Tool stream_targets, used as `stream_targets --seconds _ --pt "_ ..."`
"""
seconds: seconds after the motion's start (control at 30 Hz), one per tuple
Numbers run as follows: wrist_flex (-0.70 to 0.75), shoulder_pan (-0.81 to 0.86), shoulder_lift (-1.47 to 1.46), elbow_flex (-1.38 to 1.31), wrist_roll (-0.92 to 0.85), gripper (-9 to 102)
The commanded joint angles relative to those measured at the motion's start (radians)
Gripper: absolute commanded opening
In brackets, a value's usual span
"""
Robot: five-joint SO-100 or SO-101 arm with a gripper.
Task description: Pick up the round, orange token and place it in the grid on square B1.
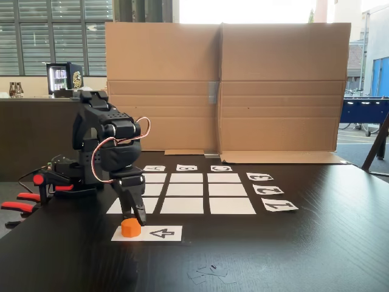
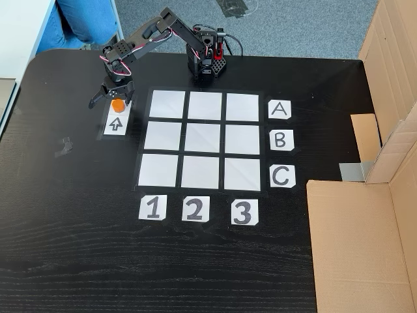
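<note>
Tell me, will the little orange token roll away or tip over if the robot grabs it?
Probably not. The token looks short and squat and stands on its flat end on the arrow strip, so it should stay upright. Its faceted sides likely give the gripper decent hold. Being small plastic, it is probably light, so a sideways bump might slide it.

Black arm with looping red-and-white cables.
</note>
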Motion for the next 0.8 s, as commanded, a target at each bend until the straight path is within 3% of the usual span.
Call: stream_targets --seconds 0.0,0.07,0.13,0.17,0.77 --pt "-0.009 -0.014 0.002 -0.038 0.009 57" --pt "-0.017 -0.014 -0.002 -0.038 0.011 48" --pt "-0.028 -0.012 -0.002 -0.038 0.006 20" --pt "-0.031 -0.012 -0.002 -0.038 -0.002 18" --pt "-0.057 0.012 0.015 -0.026 -0.054 -1"
